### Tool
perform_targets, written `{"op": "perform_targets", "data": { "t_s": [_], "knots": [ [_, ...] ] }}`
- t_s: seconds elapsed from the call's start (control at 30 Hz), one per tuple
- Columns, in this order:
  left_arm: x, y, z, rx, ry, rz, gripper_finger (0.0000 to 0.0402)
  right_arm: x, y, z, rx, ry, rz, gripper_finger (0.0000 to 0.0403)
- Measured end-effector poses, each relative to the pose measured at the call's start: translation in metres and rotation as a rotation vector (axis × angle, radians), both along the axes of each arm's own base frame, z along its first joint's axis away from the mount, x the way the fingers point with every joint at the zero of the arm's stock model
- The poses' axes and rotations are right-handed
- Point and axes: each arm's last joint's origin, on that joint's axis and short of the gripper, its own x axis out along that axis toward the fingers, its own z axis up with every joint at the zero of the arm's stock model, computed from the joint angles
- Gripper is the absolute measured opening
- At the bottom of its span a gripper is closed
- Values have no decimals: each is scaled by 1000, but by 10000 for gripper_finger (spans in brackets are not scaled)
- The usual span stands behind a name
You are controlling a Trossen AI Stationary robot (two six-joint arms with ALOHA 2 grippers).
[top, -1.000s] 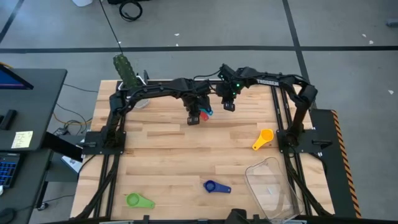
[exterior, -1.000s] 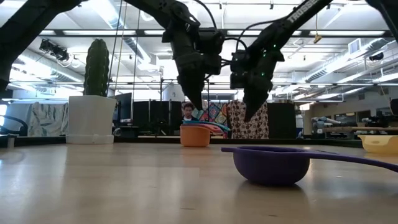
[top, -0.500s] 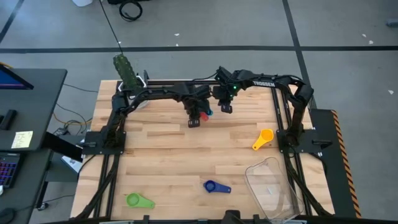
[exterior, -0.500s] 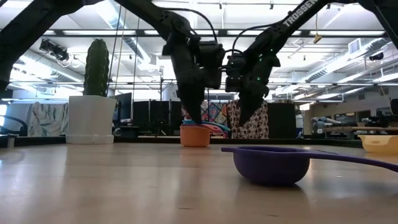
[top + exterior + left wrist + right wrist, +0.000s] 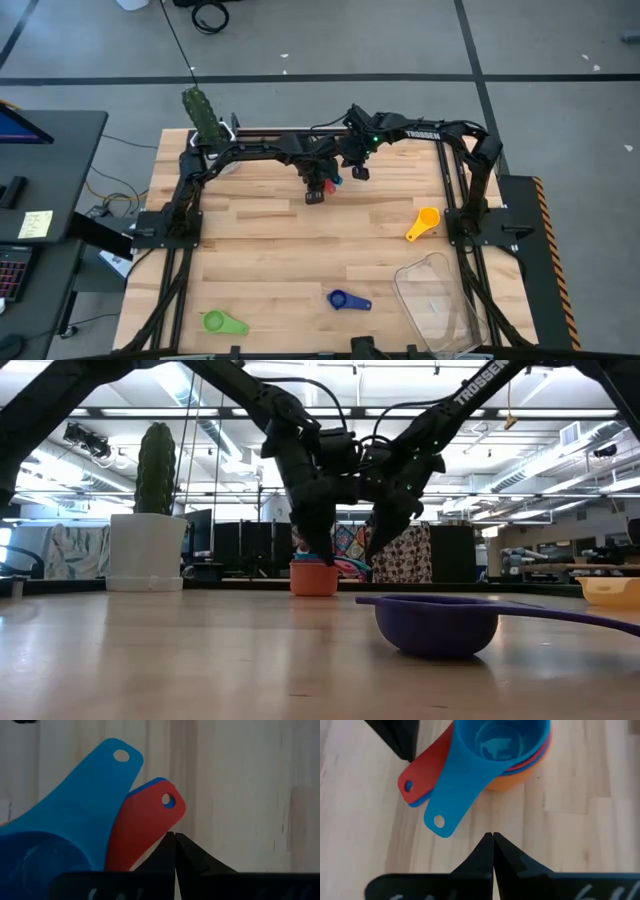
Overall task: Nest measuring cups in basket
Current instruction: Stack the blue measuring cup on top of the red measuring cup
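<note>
From above, both grippers hang over a stack of cups [image 5: 327,181] at the table's far middle; the basket [image 5: 440,300] sits well apart at the near right. At table height, the orange cup [image 5: 314,578] carries the stack. Past the left gripper [image 5: 175,836], shut and empty, lies the red handle [image 5: 145,830]. Beyond the right gripper [image 5: 493,836], likewise shut, the blue cup [image 5: 495,745] tops the stack. Light, stiff, slick plastic: the fanned handles look the best hold

Your wooden table [image 5: 260,250] carries a nested cup stack [image 5: 507,755] at the far middle, a yellow cup [image 5: 423,223], dark blue cup [image 5: 346,299], green cup [image 5: 222,322], clear basket [image 5: 440,300], and cactus pot [image 5: 146,550].
</note>
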Motion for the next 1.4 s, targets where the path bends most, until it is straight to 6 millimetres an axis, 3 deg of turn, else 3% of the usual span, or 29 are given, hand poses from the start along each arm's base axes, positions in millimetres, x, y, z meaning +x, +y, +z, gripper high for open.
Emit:
{"op": "perform_targets", "data": {
  "t_s": [0.3, 0.47, 0.97, 1.4],
  "knots": [
    [2, 0, -2, 15, -12, -30, 3, 9, 1, -21, 69, 9, 34, 5],
    [4, 3, -11, 7, -13, -34, 3, 10, 5, -23, 97, 11, 51, 5],
    [11, 7, -8, 29, -99, -72, 4, 10, 10, -21, 211, -40, 106, 5],
    [3, 2, 2, -7, -44, 2, 4, 0, -4, -21, 163, 1, 36, 5]
  ]
}}
